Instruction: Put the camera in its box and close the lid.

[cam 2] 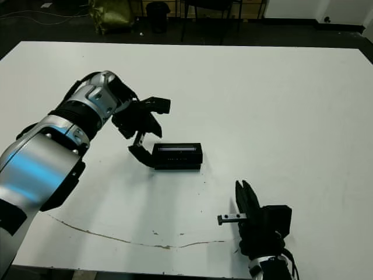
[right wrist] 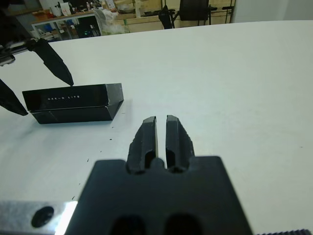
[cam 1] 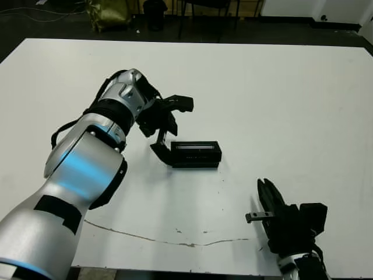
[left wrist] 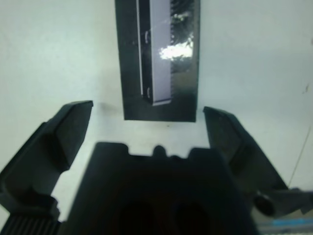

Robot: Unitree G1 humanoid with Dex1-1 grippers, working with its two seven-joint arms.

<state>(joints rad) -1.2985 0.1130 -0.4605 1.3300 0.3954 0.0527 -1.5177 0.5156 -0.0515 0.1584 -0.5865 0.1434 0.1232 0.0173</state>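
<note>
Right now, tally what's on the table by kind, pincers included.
Closed box with lid on: 1
Open pincer, left: 1
Shut pincer, right: 1
Loose camera: 0 visible
Total: 3

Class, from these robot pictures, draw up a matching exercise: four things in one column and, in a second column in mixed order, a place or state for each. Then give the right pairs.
Things
1. left gripper
2. right gripper
3. lid
4. table

Places or states
A. fingers shut, near the table's front edge
B. white, with a thin brownish crack line near the front
C. fingers open, at one end of the box
D. black with a glossy strip, lying on top of the box

Pairs: 1-C, 2-A, 3-D, 4-B
</note>
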